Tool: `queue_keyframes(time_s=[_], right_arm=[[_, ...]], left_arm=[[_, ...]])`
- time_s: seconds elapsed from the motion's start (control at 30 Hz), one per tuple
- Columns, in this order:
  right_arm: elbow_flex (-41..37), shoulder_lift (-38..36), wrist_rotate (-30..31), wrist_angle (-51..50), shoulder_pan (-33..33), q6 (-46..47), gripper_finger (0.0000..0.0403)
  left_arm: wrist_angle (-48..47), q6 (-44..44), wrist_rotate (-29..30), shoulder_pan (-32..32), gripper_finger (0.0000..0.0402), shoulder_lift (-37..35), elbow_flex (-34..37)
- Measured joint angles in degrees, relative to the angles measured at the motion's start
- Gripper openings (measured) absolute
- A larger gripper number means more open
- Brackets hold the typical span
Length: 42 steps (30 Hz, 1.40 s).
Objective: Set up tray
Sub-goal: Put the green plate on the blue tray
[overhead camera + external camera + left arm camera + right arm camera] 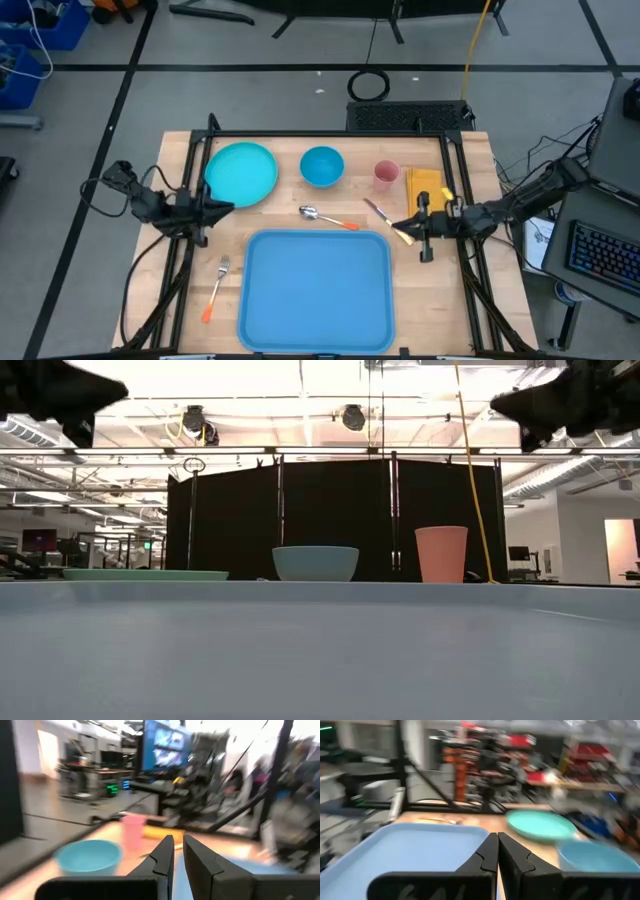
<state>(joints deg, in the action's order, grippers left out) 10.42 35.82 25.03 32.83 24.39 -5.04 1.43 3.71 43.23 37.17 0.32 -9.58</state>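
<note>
The large blue tray [318,290] lies flat at the table's near middle, with nothing on it. My left gripper [228,207] hovers at the table's left side, near the turquoise plate [241,172]. It is open by a narrow gap [178,842] and holds nothing. My right gripper [397,226] hovers at the right, above the knife [380,213] and clear of it. Its fingers are shut and hold nothing [496,840]. Both grippers hang well above the table in the low view, the left gripper [60,395] and the right gripper [560,405].
Along the far side stand a blue bowl [322,166], a pink cup [386,175] and a yellow napkin [424,185]. A spoon [325,216] lies just beyond the tray. A fork [215,288] lies to the tray's left. Black frame rails [470,270] run along both table sides.
</note>
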Motion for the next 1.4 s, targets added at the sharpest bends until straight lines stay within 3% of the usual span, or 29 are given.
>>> queue_keyframes(time_s=[0.3,0.43,0.57,0.7,0.83,0.9,0.97,1.2,1.4], right_arm=[[8.6,20.6,-15.0,-0.6,-11.1,-4.1,0.0],[10.5,28.3,-16.1,3.3,-15.1,-5.2,0.0],[10.0,30.9,-16.4,10.4,-16.9,-5.5,0.0],[9.4,29.9,-16.3,10.9,-17.3,-5.0,0.0],[8.6,28.7,-16.2,10.7,-17.2,-2.4,0.0],[7.8,28.4,-16.2,10.5,-17.2,-1.3,0.0],[7.2,28.0,-16.2,10.7,-17.2,-0.6,0.0],[6.8,28.0,-16.2,11.1,-17.2,-0.2,0.0],[6.8,28.0,-16.1,12.2,-17.2,-0.4,0.0]], left_arm=[[1.9,2.9,-7.7,0.0,0.0047,0.0,0.0],[4.4,2.9,-6.5,0.0,0.0047,0.0,0.0],[4.8,3.5,-1.4,0.0,0.0047,0.1,0.0],[5.2,4.3,1.9,0.0,0.0047,2.0,0.0],[9.6,4.1,13.8,-0.2,0.0047,4.4,-0.1],[6.9,6.4,19.6,-0.5,0.0047,5.8,0.0],[4.6,8.2,21.6,-1.1,0.0047,7.7,0.0],[2.2,18.0,19.1,-6.1,0.0047,18.0,0.0],[-7.6,30.8,7.6,-15.3,0.0047,31.7,-4.7]])
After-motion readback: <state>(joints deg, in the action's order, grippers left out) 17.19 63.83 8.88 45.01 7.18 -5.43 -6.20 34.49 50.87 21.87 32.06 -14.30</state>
